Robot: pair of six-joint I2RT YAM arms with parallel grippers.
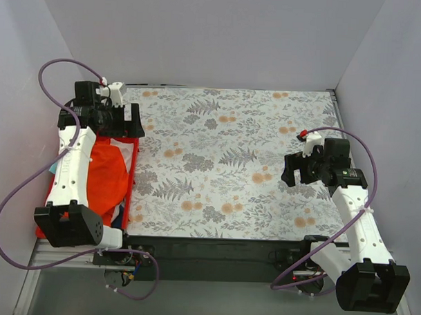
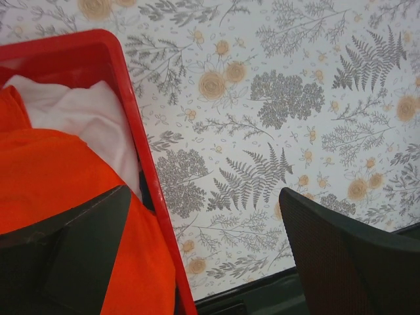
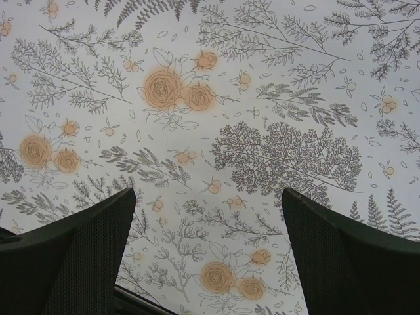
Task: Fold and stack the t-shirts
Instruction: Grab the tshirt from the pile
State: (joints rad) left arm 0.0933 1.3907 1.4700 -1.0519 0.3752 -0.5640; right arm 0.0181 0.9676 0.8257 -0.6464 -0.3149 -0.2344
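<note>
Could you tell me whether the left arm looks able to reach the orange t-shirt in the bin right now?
Probably yes. The left gripper hangs open over the rim of the red bin, and the orange t-shirt lies uppermost inside, partly over a white t-shirt, with nothing covering it.

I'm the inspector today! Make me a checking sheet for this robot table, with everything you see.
Surface: table with a flower-and-fern pattern.
Job's things: orange t-shirt and white t-shirt, crumpled in the red bin, not yet folded.
Clutter: nothing seen.
Grippers: left tool open, straddling the bin's rim; right tool open over the table, holding nothing.
Cables: left purple cable and right purple cable, each looping off its arm.
Surroundings: plain grey walls on three sides.
</note>
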